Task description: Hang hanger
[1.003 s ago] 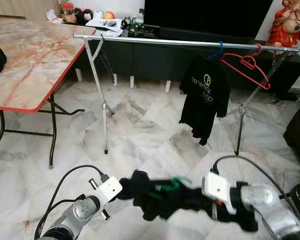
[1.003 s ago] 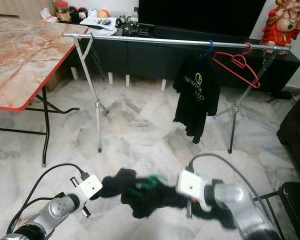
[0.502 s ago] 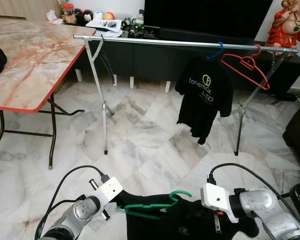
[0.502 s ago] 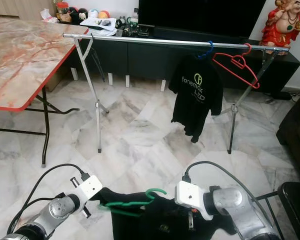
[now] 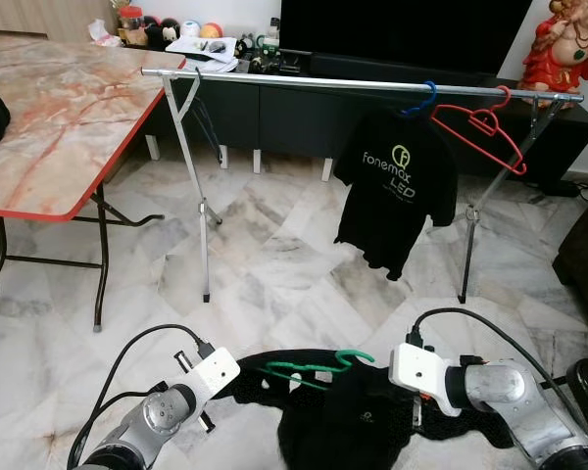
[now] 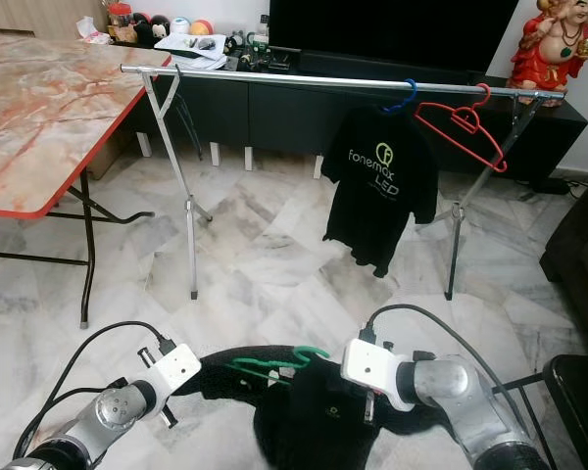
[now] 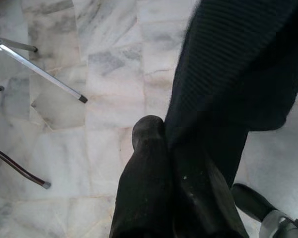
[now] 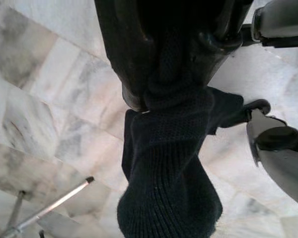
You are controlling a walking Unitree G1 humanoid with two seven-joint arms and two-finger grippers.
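Since a moment ago the black shirt [image 5: 358, 416] on the green hanger [image 5: 314, 368] droops lower; both grippers' fingers clench its limp, light fabric; grip the stiff hanger instead.

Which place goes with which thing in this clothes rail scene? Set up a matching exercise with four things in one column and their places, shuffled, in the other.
Things:
1. green hanger
2. red hanger
3. blue hanger
4. table

Places:
A. empty on the rail
B. to the robot's left
C. carrying the hung black shirt
D. in the held black shirt, between the grippers

Pairs: 1-D, 2-A, 3-C, 4-B
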